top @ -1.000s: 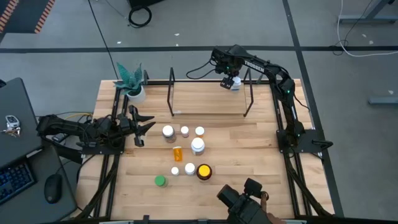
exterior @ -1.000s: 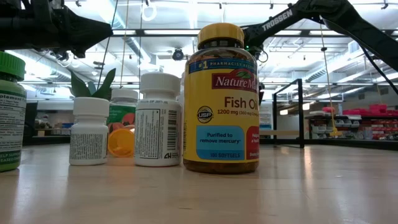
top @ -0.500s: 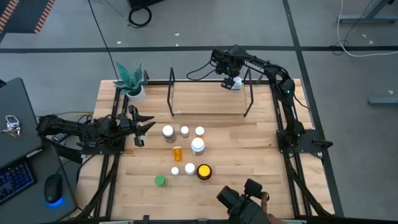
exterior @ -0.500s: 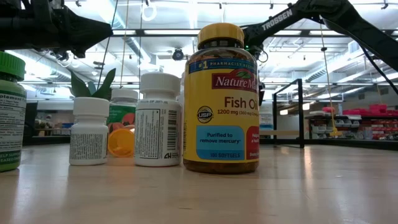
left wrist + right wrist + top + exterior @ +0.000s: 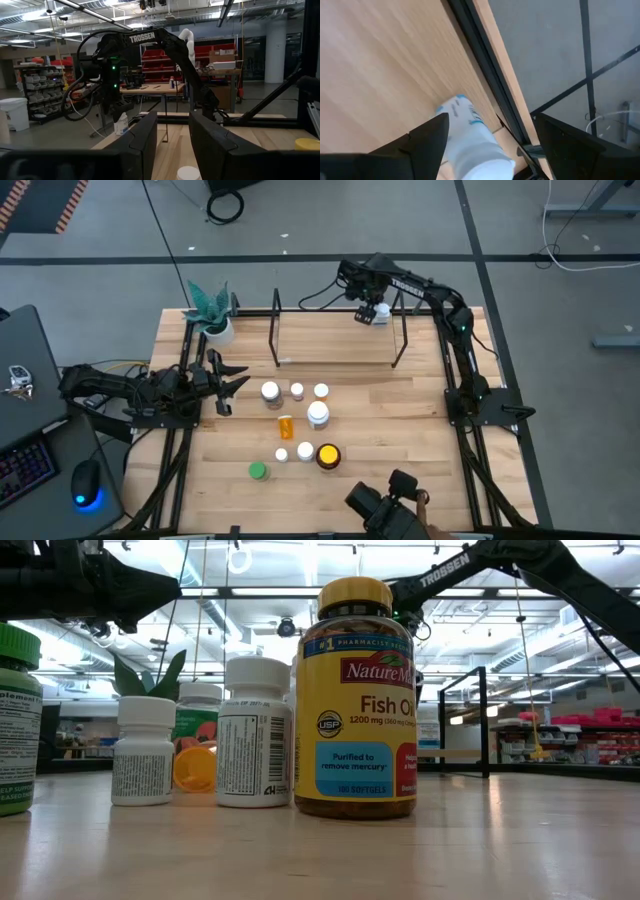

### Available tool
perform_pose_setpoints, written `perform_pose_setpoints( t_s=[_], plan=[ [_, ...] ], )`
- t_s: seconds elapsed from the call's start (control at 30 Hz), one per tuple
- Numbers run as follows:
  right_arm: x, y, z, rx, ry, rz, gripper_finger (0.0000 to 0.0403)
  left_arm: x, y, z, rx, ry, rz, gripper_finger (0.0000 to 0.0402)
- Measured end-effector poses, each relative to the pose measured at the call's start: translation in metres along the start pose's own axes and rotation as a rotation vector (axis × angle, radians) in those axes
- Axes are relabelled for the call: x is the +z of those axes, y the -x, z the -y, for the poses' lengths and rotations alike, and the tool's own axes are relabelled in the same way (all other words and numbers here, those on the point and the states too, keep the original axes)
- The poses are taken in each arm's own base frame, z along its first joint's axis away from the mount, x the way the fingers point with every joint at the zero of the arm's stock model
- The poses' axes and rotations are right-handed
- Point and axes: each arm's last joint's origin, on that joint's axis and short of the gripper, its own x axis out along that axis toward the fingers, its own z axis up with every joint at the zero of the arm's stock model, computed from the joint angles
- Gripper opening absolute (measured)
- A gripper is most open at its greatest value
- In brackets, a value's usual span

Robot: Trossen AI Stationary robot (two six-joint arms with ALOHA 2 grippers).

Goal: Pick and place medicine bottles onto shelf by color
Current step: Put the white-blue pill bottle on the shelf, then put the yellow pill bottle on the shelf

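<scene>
Nothing on the worktop (image 5: 400, 420) has shifted since the earlier frames; both arms hold the same pose. Right hand (image 5: 372, 311) hovers over the far right end of the shelf (image 5: 335, 364), its fingers spread wide either side of a white bottle (image 5: 470, 137) lying between them, so the placement looks nearly or just finished. Well away from that hand, the remaining bottles (image 5: 300, 425) wait mid-worktop. Left hand (image 5: 228, 378) rests just beside them, fingers partly apart, gripping nothing.
</scene>
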Motion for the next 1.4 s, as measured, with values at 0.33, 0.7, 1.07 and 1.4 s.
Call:
perform_pose_setpoints(
  t_s=[0.33, 0.7, 1.07, 1.4],
  plan=[
    [0.018, 0.044, -0.060, 0.164, 0.092, 0.175, 0.0303, 0.000, 0.000, 0.000, 0.000, -0.001, 0.000, 0.0123],
    [0.013, 0.087, -0.178, 0.229, 0.267, 0.270, 0.0303, 0.001, 0.000, 0.000, 0.000, 0.024, 0.006, 0.0118],
    [-0.005, 0.113, -0.252, 0.334, 0.299, 0.340, 0.0303, 0.001, 0.000, 0.000, 0.000, 0.094, 0.006, 0.0120],
    [-0.028, 0.144, -0.298, 0.356, 0.341, 0.428, 0.0296, -0.001, 0.000, 0.000, 0.000, 0.172, -0.007, 0.0121]
  ],
)
